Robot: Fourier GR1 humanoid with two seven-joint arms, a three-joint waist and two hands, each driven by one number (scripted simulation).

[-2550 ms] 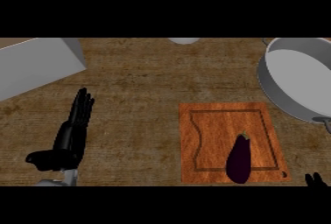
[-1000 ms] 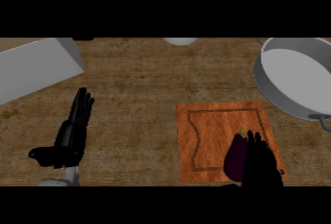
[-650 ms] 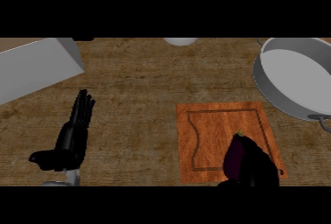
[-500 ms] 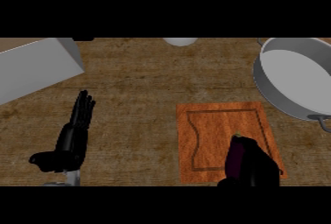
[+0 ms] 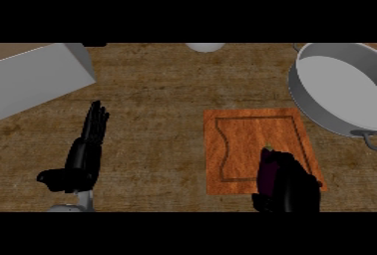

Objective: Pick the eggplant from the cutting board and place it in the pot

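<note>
since the earlier view the right hand [image 5: 294, 188] has come in from the lower edge and closed over the eggplant [image 5: 266, 172], which then lay bare on the board. the eggplant is at the lower right part of the cutting board [image 5: 242, 139], standing roughly lengthwise up the view, its small green stem end toward the top. only a narrow purple strip of it shows along the hand's left side. the rest is hidden under the black hand. the right hand's fingers [image 5: 291, 169] are curled round the eggplant from its right side, thumb not clearly told apart. whether the eggplant rests on the board or is raised off it cannot be told from this view.

the cutting board is orange-brown wood with a groove running round its face, and it lies flat on the counter [image 5: 162, 99]. just beyond its upper right corner sits the pot [image 5: 331, 84], large, grey and round, cut by the right edge, with a handle [image 5: 368, 140] near the board's right side.

well apart, at the left, the left hand [image 5: 77, 167] is held above the counter with its fingers [image 5: 94, 122] straight and pressed together, pointing up the view. a grey box [image 5: 37, 77] fills the upper left corner, and a white round object [image 5: 205, 47] shows at the top edge.
</note>
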